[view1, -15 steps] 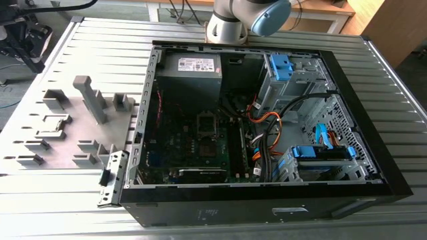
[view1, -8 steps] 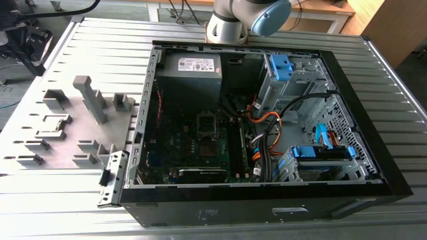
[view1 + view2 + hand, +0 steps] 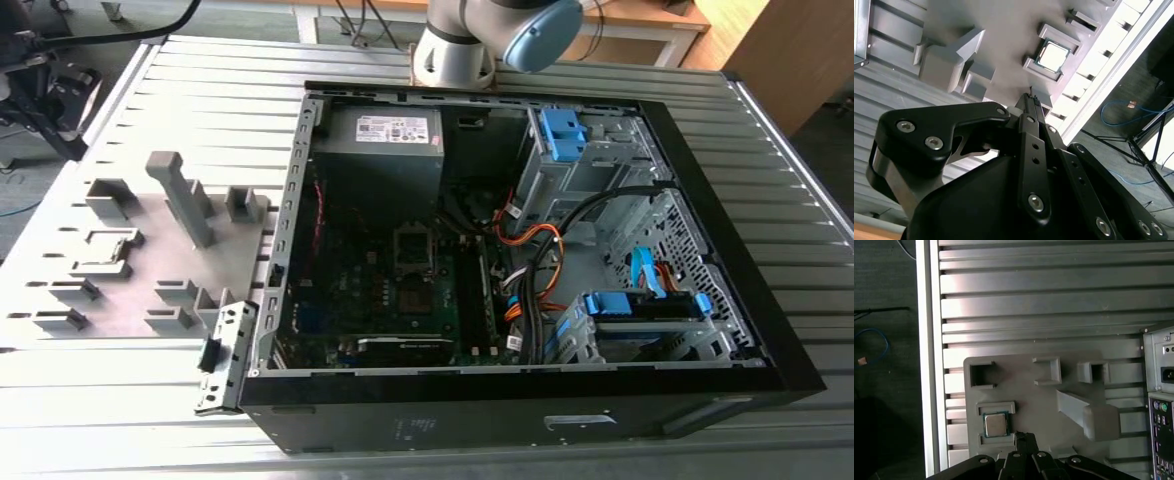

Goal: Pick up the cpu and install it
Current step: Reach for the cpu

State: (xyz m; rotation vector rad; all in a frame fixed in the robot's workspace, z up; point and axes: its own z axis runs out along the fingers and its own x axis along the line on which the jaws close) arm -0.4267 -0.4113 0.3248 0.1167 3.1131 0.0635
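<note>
The cpu (image 3: 996, 425) (image 3: 1053, 55) is a small square chip with a pale metal top. It lies flat in a framed pocket of the grey holder plate (image 3: 1024, 405) (image 3: 1004, 45). In both wrist views my gripper (image 3: 1024, 436) (image 3: 1030, 96) hovers above the plate, just beside the chip and clear of it. Its dark fingers meet at a thin tip, shut with nothing between them. The open computer case (image 3: 467, 420) lies on its side with the motherboard (image 3: 400, 290) exposed.
The holder plate (image 3: 147, 265) sits at the exterior view's left, beside the case, carrying a tall slanted block (image 3: 180, 195) (image 3: 1086, 415) and several low brackets. Cables and blue drive bays (image 3: 627, 300) crowd the case's right half. The slatted table edge (image 3: 929, 355) runs near the plate.
</note>
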